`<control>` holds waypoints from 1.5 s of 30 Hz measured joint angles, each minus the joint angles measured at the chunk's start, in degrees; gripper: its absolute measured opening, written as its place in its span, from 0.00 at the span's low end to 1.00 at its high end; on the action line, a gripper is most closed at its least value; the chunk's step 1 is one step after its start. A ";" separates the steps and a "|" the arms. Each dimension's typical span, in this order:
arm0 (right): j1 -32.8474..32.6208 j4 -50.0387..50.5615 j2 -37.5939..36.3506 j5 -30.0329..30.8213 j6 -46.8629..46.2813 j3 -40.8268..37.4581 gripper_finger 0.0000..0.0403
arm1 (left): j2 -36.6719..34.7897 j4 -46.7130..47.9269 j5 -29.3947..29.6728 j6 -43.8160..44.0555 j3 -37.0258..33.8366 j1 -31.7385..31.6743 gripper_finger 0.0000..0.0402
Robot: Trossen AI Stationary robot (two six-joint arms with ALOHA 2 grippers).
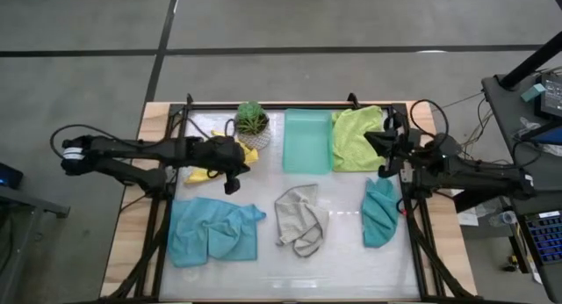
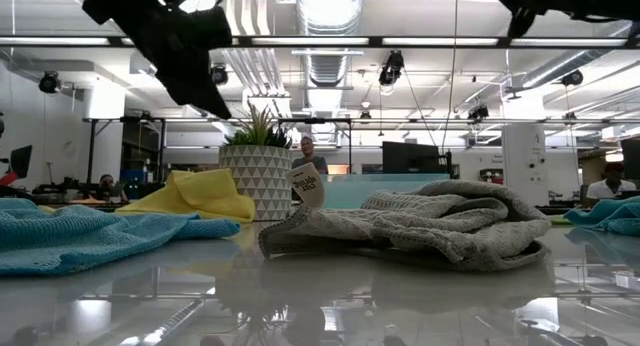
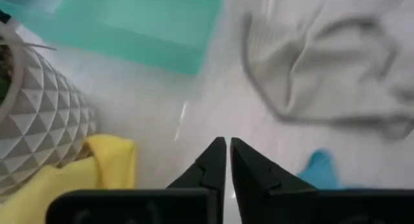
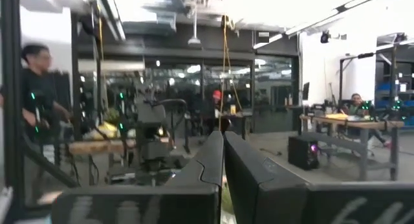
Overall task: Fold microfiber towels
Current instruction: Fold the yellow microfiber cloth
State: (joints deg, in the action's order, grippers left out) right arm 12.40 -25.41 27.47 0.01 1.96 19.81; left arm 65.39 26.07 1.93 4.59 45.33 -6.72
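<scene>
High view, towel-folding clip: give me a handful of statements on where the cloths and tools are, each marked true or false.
1. The lime green towel lies beside the mint tray, on its right in the high view. True.
2. The pale grey towel lies folded flat inside the tray. False: it lies crumpled on the table, in front of the tray.
3. The left tool is shut and holds no cloth. True.
4. The right tool grips the teal towel. False: it is shut and empty, above the lime green towel.
5. The yellow towel lies by the potted plant. True.
6. The light blue towel is draped over the plant. False: it lies on the table's near left.
</scene>
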 joint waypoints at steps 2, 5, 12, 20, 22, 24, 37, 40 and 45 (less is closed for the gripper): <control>0.00 0.19 2.05 -0.02 1.62 0.85 0.02 | 2.37 3.39 1.53 -3.09 1.44 0.03 0.08; 0.00 0.11 4.61 -0.02 3.08 1.55 0.02 | 5.64 6.40 6.24 -7.30 2.71 0.04 0.16; 0.00 0.70 6.76 -0.08 4.30 1.15 0.02 | 11.95 7.77 18.78 -10.06 2.11 -0.04 0.35; 0.00 -0.16 6.29 -0.02 6.36 0.55 0.02 | 18.00 6.93 19.67 -9.58 2.09 -0.02 0.38; 0.00 0.25 6.41 -0.02 6.36 0.55 0.02 | 19.30 5.25 19.88 -9.52 2.09 -0.03 0.38; 0.00 0.14 6.44 -0.02 6.34 0.48 0.02 | 20.70 3.85 20.16 -9.50 2.09 -0.18 0.38; 0.00 0.15 6.50 0.01 6.22 0.51 0.02 | 23.46 1.07 25.81 -6.58 1.98 -1.66 0.38; 0.00 0.13 6.50 0.01 6.22 0.51 0.02 | 23.46 0.47 25.84 -6.44 1.76 -2.34 0.38; 0.00 0.24 6.50 0.01 6.27 0.51 0.02 | 23.46 -3.17 25.36 -6.35 0.48 -3.08 0.38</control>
State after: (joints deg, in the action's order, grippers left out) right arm 12.40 -25.17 33.98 0.01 8.23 20.32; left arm 88.86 22.90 27.30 -1.77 45.82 -9.80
